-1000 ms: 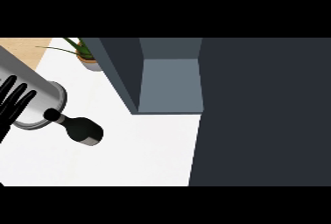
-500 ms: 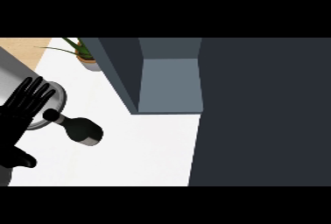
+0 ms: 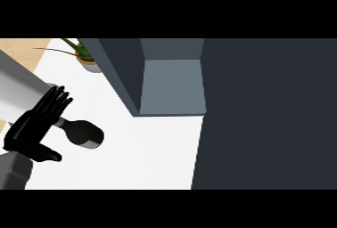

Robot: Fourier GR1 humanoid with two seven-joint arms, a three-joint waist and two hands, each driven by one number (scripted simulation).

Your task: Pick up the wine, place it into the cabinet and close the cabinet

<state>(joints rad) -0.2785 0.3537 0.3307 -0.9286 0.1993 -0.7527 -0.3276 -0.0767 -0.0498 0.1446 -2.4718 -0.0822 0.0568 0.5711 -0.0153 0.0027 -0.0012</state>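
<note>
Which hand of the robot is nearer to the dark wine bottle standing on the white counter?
The left. The black left hand, fingers straight, is right beside the dark wine bottle on the white counter, overlapping its neck end. The right hand does not show in the head view.

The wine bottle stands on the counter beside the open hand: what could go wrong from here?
1. The wine bottle stands upright on the white counter; a nudge from the straight fingers of the left hand might tip it over instead of gripping it.
2. The cabinet opening looks narrow, so the bottle could strike its dark wall when carried in.
3. The potted plant stands near the cabinet and might be brushed.
</note>
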